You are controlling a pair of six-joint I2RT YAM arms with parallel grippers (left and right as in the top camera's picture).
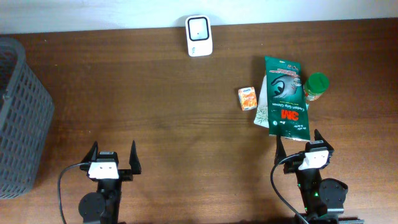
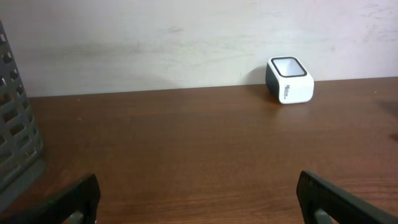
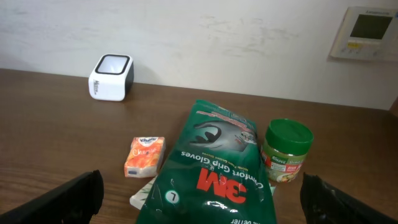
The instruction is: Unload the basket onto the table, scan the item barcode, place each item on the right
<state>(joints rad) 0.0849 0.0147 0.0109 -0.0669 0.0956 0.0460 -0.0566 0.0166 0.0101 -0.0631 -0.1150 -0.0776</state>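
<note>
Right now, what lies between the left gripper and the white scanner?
Only bare table: nothing lies between the left gripper and the white scanner, as the overhead and left wrist views both show.

1. A white scanner [image 1: 199, 35] sits at 12 o'clock on the brown table [image 1: 155, 93].
2. A grey basket [image 1: 18, 112] is at 9 o'clock.
3. A green glove pack [image 1: 286, 96] lies at 3 o'clock.
4. A little orange box [image 1: 248, 98] is just beside the pack, at its 9 o'clock.
5. A green-lid jar [image 1: 316, 87] is at its 2 o'clock.
6. The left gripper [image 1: 114, 149] at 7 o'clock and the right gripper [image 1: 297, 142] at 5 o'clock are both wide apart and hold nothing.
</note>
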